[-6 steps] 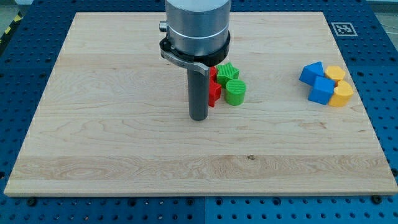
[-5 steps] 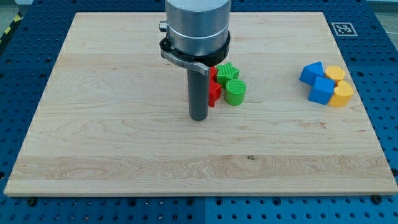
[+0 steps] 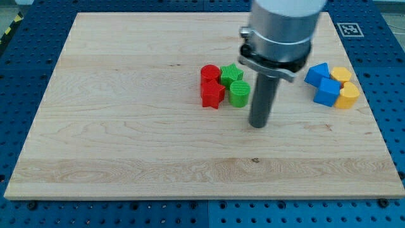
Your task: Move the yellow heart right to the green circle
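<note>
Our arm carries no gripper, so nothing is clasped or released; it ends in a dark rod, and my tip [image 3: 258,125] rests on the wooden board [image 3: 126,139], just to the view's right of and slightly below the green circle [image 3: 239,94], apart from it. We record two groups of blocks. The middle group holds that green circle, a green star [image 3: 230,73] directly above it and touching, a red block [image 3: 209,73] of rounded outline at the upper left, and a second red block [image 3: 212,95], whose shape we cannot fix, below it; the four sit packed together. The second group lies near the board's right edge, well apart from the first: two blue blocks [image 3: 317,73] [image 3: 327,92] on its left side and two yellow blocks on its right. The lower yellow piece, which reads as the yellow heart [image 3: 347,96], touches the lower blue block; the upper yellow block [image 3: 341,75] sits just above it. No containers appear on the board; every block lies flat on the wood, and my tip stands between the two groups.
</note>
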